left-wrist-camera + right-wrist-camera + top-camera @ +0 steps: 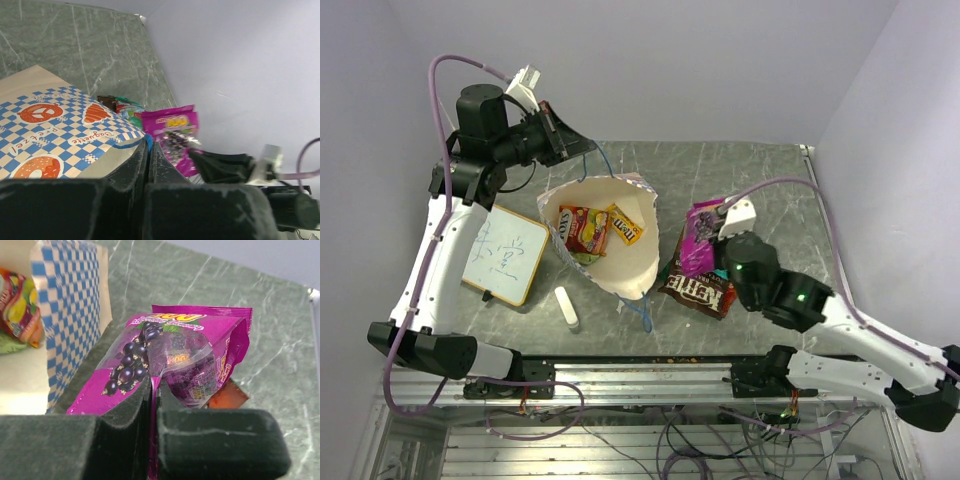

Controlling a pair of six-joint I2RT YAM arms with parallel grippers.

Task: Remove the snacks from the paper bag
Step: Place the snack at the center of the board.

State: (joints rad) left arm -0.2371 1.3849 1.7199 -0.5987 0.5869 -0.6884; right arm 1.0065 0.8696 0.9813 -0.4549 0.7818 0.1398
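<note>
The paper bag [620, 265] stands open in the middle of the table, its mouth facing up. My left gripper [578, 150] is shut on the blue cord above its far rim; the left wrist view shows the jaws [148, 145] closed on that cord. Inside lie a red-yellow packet [584, 228], a yellow packet [625, 223] and a green one [582, 258]. My right gripper [708, 245] is shut on a purple grape packet [185, 350], held just right of the bag [70, 315]. A brown chocolate bag [698, 290] lies on the table below it.
A wood-framed whiteboard [507, 255] lies left of the bag and a small white cylinder [566, 308] lies near the front edge. Walls close in the table at the back and the right. The right gripper's fingers [220, 165] show in the left wrist view.
</note>
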